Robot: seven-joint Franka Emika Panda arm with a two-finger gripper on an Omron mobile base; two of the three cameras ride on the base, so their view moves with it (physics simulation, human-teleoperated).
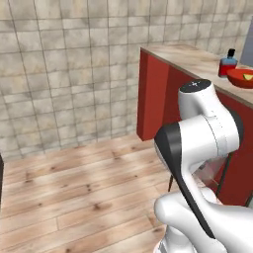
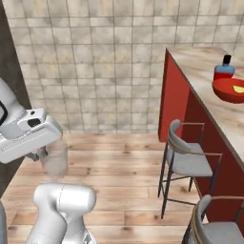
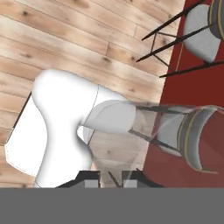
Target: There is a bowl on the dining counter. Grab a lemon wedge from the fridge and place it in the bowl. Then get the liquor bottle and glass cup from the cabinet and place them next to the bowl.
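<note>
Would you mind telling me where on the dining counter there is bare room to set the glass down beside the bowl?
The dining counter is bare from its wall-side end up to the liquor bottle. The crowded spot is where the bottle stands right behind the red bowl, with the lemon wedge inside. The strip between the bowl and the counter's front edge is also free. The gripper holds the glass cup.

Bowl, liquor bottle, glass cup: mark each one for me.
bowl [image 2: 228,90]: right base view, on the red outer wall facing the camera.
liquor bottle [image 2: 224,71]: right base view, on the blue shoulder under the black cap.
glass cup [image 2: 54,159]: right base view, on the clear side wall below the hand.
</note>
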